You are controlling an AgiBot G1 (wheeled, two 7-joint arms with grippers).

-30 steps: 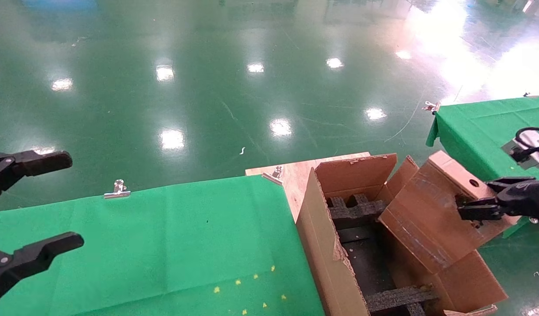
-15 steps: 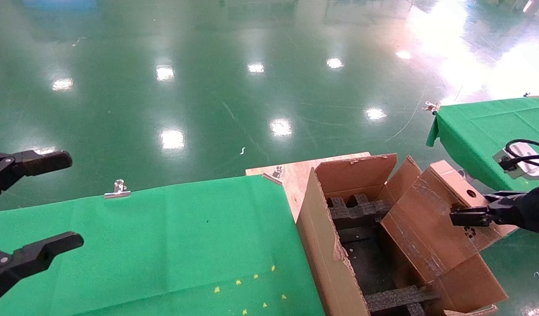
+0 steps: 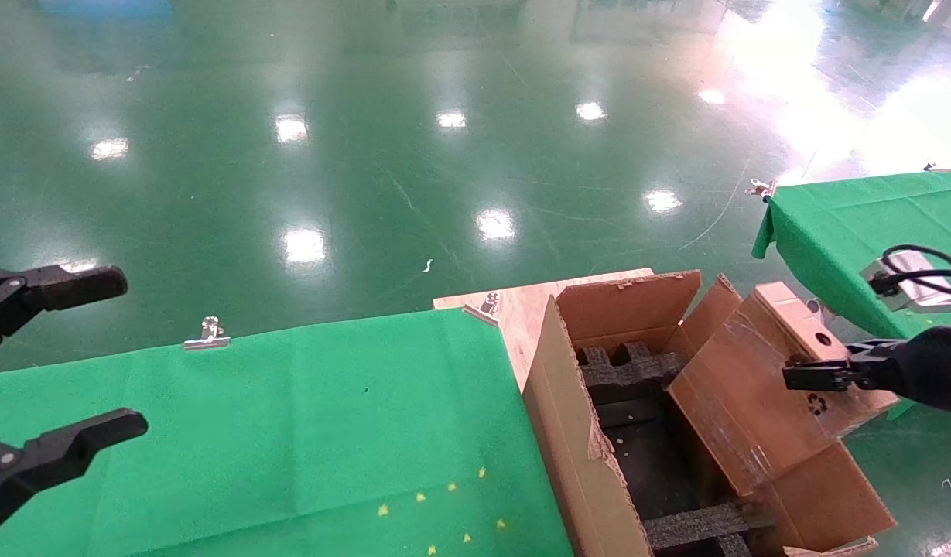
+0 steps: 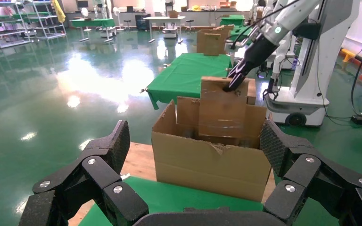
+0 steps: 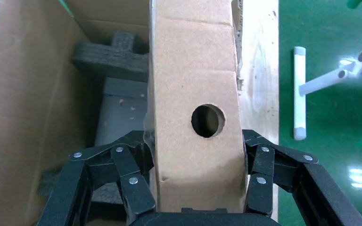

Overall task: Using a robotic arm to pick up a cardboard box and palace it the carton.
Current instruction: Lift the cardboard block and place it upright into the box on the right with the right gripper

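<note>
The cardboard box (image 3: 746, 394), flat and brown with a small round hole, hangs tilted with its lower end inside the carton (image 3: 568, 433). My right gripper (image 3: 804, 377) is shut on the box's upper end, its fingers pressing both broad faces just below the hole (image 5: 208, 121). In the left wrist view the white robotic arm (image 4: 283, 19) holds the box (image 4: 221, 108) upright over the carton (image 4: 207, 165). Black foam inserts (image 3: 630, 371) lie in the carton. My left gripper (image 3: 131, 352) stays open and parked at the far left, holding nothing.
The carton stands on a wooden board (image 3: 514, 305) beside the green-clothed table (image 3: 289, 433), whose cloth is held by metal clips (image 3: 206, 334). A second green table (image 3: 854, 224) is at the right. Shiny green floor lies beyond.
My right gripper has carried the cardboard box left and downward, so its lower end sits deeper in the carton. The left arm has not moved.
</note>
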